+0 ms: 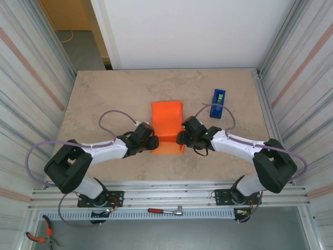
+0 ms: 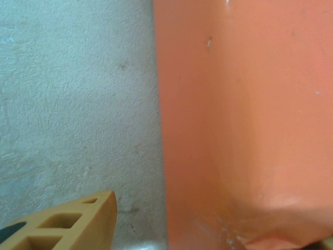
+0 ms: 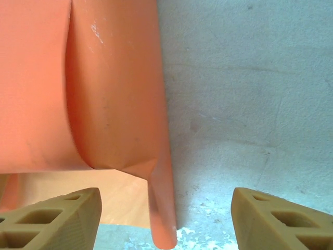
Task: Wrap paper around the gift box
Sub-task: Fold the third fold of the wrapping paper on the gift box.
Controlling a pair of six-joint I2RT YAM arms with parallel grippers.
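The orange paper (image 1: 167, 122) lies folded into a box shape at the table's middle. The gift box is hidden under it. My left gripper (image 1: 151, 142) sits at the paper's near left edge. In the left wrist view one of its tan fingers (image 2: 78, 224) rests on bare table left of the paper's side wall (image 2: 244, 114), and the other is hidden by the sheet, so the jaws stand wide apart. My right gripper (image 1: 181, 138) is at the paper's near right corner. It stands open (image 3: 166, 219), and a loose folded flap (image 3: 161, 208) hangs between its fingers untouched.
A blue tape dispenser (image 1: 218, 102) stands on the beige table (image 1: 104, 99) to the back right of the paper. Corrugated walls close in both sides. A ratchet (image 1: 166, 211) lies on the front rail, and pliers (image 1: 39, 237) lie below at the left.
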